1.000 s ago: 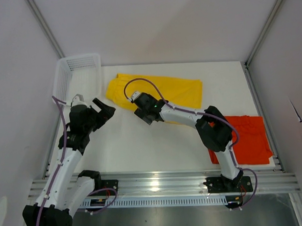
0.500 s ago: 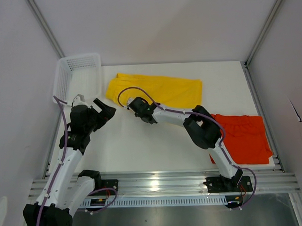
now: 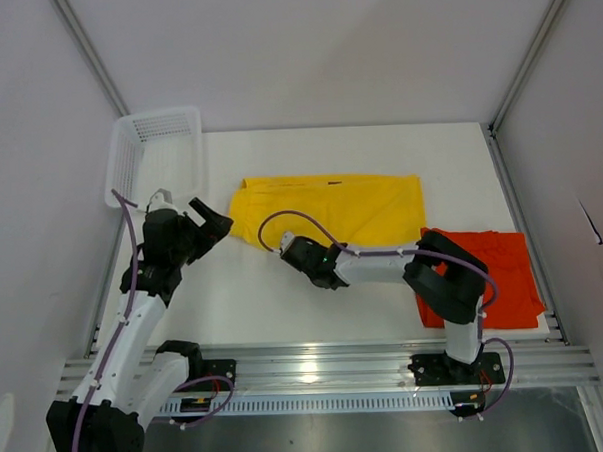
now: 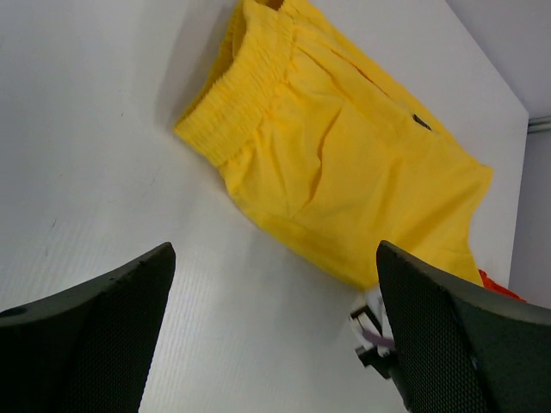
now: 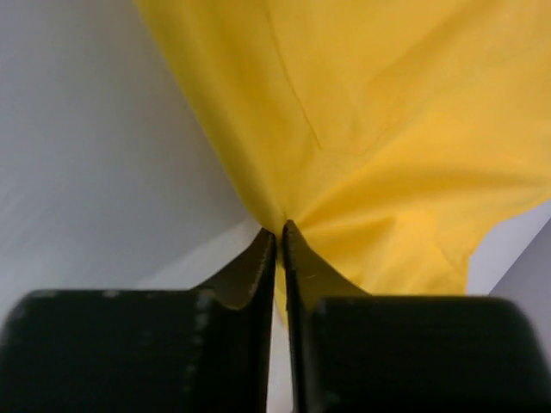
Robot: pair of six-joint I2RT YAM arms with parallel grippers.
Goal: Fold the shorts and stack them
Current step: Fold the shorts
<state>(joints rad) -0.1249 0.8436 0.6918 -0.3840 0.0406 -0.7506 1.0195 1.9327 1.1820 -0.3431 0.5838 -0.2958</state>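
The yellow shorts lie spread across the back middle of the white table, waistband to the left, with a small black logo on top. My right gripper is shut on their near-left edge; in the right wrist view the fingertips pinch a fold of the yellow fabric. The orange-red shorts lie flat at the right, partly under the right arm. My left gripper hovers left of the yellow shorts, open and holding nothing; the waistband shows ahead of it.
A white mesh basket stands at the table's back left corner, just behind the left arm. The right arm's wrist shows beyond the left gripper's right finger. Grey walls and metal rails frame the table.
The right gripper has shut on the yellow shorts' near edge and pulled back toward the near right, dragging the shorts rightward. The left arm has stayed still, open.
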